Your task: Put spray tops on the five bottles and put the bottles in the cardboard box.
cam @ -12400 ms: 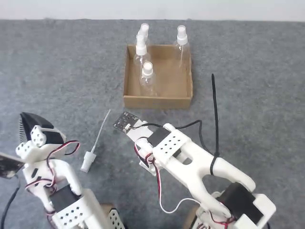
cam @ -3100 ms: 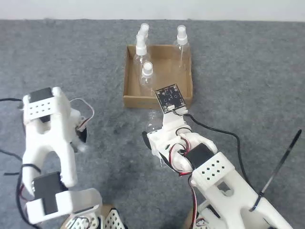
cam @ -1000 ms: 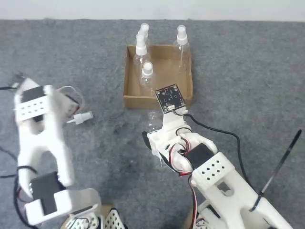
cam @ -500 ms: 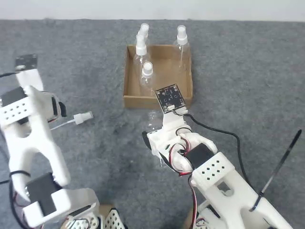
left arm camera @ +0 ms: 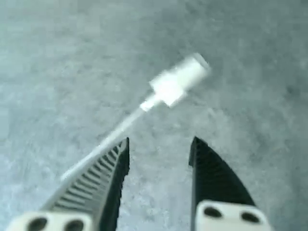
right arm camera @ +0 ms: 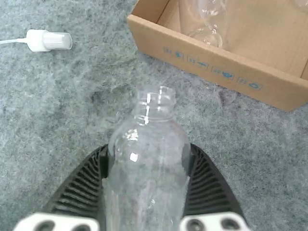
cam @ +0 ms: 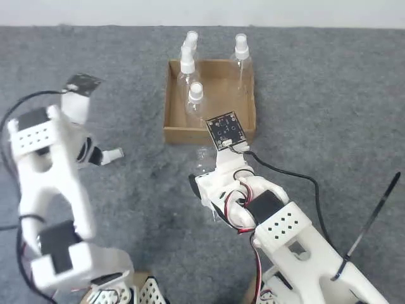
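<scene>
A clear bottle [right arm camera: 147, 139] without a top stands upright between the fingers of my right gripper [right arm camera: 147, 154], which is shut on it just in front of the cardboard box [right arm camera: 216, 67]. In the high view this bottle [cam: 202, 157] is faint, beside the box's front wall [cam: 209, 135]. Several bottles with white spray tops [cam: 196, 98] stand in the box. A loose spray top [cam: 114, 154] with its thin tube lies on the carpet to the left. My left gripper [left arm camera: 160, 142] is open just short of the spray top [left arm camera: 178, 84], whose tube runs past one finger.
Grey carpet covers the table. The right arm's body [cam: 278, 221] fills the near middle, with a black cable tie [cam: 373, 218] sticking out at the right. Open carpet lies between the loose spray top and the held bottle.
The left arm has swung and turned over the left side of the carpet, its wrist now farther back. The spray top now lies farther back. The right arm has risen, and its gripper has closed on the bottle.
</scene>
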Available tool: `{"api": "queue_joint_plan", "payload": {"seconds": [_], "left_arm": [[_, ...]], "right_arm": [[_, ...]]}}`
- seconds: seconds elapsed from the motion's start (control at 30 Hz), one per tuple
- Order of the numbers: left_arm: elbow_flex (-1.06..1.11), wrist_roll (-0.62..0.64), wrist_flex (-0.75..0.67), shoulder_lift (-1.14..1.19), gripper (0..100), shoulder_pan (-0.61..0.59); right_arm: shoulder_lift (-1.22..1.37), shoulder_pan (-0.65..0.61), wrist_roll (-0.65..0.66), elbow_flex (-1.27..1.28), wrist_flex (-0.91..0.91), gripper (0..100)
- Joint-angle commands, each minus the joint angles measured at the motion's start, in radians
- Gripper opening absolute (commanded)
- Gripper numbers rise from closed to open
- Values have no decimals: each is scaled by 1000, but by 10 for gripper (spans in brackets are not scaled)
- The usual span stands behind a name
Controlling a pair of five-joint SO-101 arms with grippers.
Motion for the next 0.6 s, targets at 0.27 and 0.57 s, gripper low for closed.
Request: {"api": "queue_joint_plan", "payload": {"seconds": [0.27,0.57], "left_arm": [[-521,-173,255,358,192,61],[-733,-278,279,578,192,69]], "right_arm": [[-48,16,-2,-18,-18,7],[-48,16,0,-18,-18,7]]}}
